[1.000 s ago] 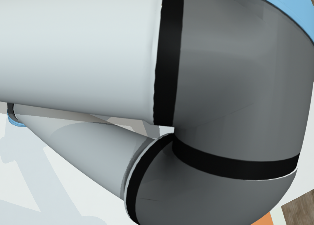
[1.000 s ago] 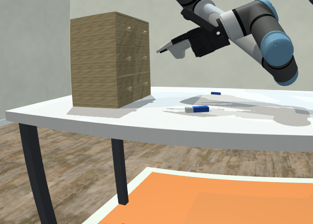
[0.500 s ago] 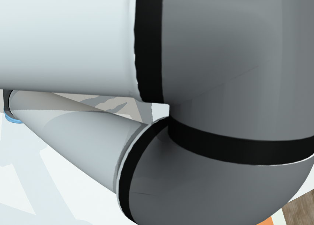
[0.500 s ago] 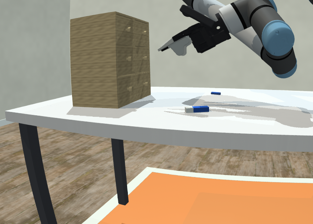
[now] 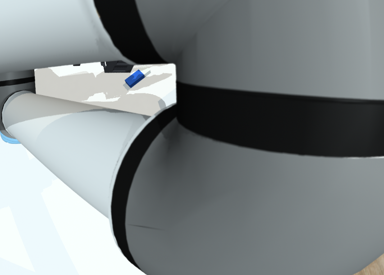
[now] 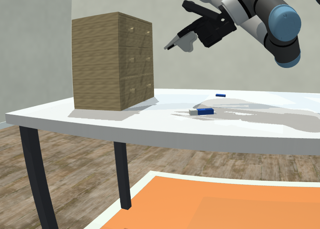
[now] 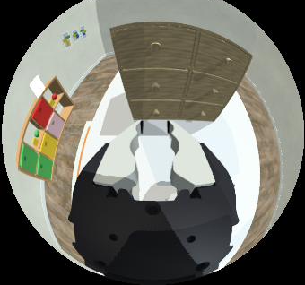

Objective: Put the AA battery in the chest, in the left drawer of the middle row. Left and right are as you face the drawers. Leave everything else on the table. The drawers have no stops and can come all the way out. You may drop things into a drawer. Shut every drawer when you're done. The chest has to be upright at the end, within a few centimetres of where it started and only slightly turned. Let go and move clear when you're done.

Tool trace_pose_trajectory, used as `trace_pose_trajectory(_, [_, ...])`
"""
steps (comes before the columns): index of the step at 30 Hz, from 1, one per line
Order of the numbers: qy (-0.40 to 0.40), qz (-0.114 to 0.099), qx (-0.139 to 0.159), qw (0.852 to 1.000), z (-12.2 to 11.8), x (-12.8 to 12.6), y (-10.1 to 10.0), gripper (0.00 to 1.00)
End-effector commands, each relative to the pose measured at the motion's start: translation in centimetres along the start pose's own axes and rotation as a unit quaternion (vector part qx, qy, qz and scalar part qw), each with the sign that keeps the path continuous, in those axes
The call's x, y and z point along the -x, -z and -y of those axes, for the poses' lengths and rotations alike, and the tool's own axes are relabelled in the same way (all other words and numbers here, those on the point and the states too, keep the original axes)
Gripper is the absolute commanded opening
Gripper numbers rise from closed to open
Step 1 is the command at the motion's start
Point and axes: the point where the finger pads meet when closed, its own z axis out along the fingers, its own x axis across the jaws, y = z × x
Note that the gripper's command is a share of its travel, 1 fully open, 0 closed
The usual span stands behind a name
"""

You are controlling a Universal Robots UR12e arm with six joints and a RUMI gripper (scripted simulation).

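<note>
The small, plain blue AA battery [image 6: 220, 95] lies on its side on the white table [image 5: 64, 86] [image 6: 149, 130] [image 7: 248, 146], apart from the blue-and-white eraser [image 5: 134, 78] [image 6: 204, 111]. The gripper's [image 5: 118, 66] [image 6: 168, 47] [image 7: 155, 127] jaws stand partly open, holding nothing, with space before the upright chest [image 6: 95, 61] [image 7: 154, 61].

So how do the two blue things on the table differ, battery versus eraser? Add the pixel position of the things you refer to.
The battery [image 6: 220, 95] is slim and rounded; the eraser [image 5: 134, 78] [image 6: 204, 111] is a thicker block. The battery looks blue along its length; the eraser has a whitish end beyond its blue sleeve. Both lie flat.
</note>
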Motion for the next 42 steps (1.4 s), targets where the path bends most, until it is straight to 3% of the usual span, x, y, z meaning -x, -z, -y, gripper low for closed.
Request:
trace_pose_trajectory(1, [-0.001,0.0,0.036,0.999,0.1,0.0,0.7,0.2])
trace_pose_trajectory(23, [-0.001,-0.001,0.139,0.99,0.8,0.0,2.7,0.2])
trace_pose_trajectory(42, [-0.002,-0.002,0.21,0.978,1.5,-0.1,4.0,0.2])
